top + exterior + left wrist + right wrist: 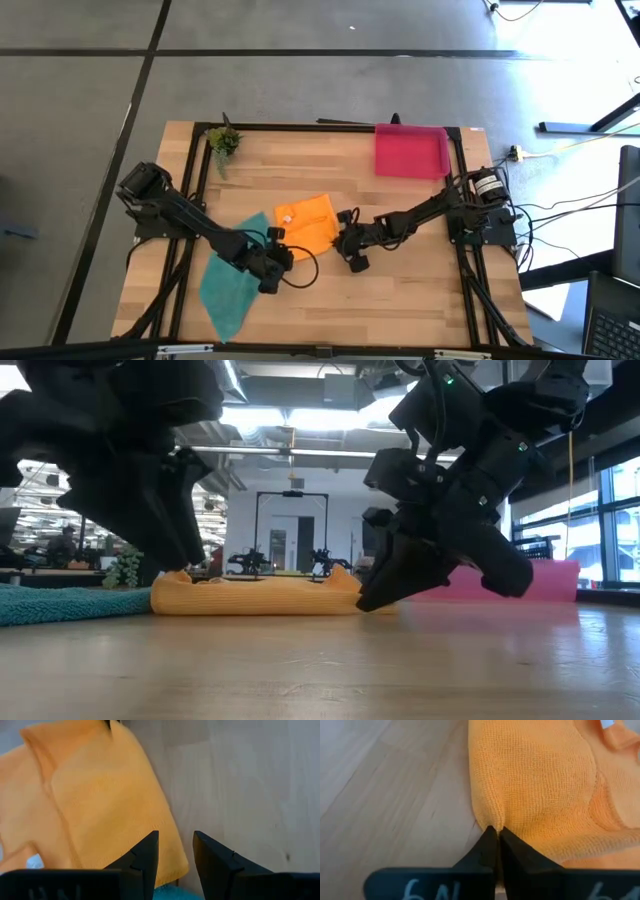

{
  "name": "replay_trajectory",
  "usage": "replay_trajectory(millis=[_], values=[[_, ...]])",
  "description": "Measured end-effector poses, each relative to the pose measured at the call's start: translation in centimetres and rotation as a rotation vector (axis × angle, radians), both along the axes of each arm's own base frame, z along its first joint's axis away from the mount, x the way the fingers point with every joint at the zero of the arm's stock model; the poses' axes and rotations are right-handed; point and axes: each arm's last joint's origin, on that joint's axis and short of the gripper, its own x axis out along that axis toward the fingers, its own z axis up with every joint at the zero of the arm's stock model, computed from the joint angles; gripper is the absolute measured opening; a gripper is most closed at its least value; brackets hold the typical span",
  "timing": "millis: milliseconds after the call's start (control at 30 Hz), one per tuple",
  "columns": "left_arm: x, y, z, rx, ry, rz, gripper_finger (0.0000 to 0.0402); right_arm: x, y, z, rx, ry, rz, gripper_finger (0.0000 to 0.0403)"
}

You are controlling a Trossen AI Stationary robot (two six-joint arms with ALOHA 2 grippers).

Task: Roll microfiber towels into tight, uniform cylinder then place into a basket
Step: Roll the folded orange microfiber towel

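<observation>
High view: two dark arms meet over a wooden surface (400, 290), where an orange towel (310, 222) lies partly folded near the middle and a teal towel (232, 282) is spread flat toward the near left edge, its upper corner just beside the orange one. The right end effector (347, 238) sits at the orange towel's right edge; in the right wrist view its two fingers are pressed together on a pinch of that edge (492, 831), with the cloth puckered at the tips. The left end effector (283, 253) hovers low at the orange towel's near corner, above the seam between the two cloths; in the left wrist view its fingers (145, 857) stand apart, gripping nothing, with orange fabric beneath one of them and bare wood beneath the other. A white label shows on the orange towel's upper left part. The pink-red basket (410, 150) rests at the far right corner of the surface, well apart from both towels. A small green plant (224, 141) stands at the far left corner. From surface level, the orange towel appears as a low, thick fold between the two arms, the basket behind at right.
</observation>
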Motion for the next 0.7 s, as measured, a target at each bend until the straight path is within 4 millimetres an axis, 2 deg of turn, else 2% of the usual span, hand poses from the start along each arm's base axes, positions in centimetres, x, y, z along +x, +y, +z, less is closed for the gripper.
replay_trajectory(millis=[333,700], values=[[0.08,-0.01,-0.13,-0.004,-0.005,0.015,0.0114,-0.01,0.0,-0.03,0.007,0.001,-0.009,0.0007],[0.43,0.79,-0.22,-0.111,0.011,0.123,0.0114,0.05,-0.01,-0.04,0.007,-0.009,-0.008,0.0006]])
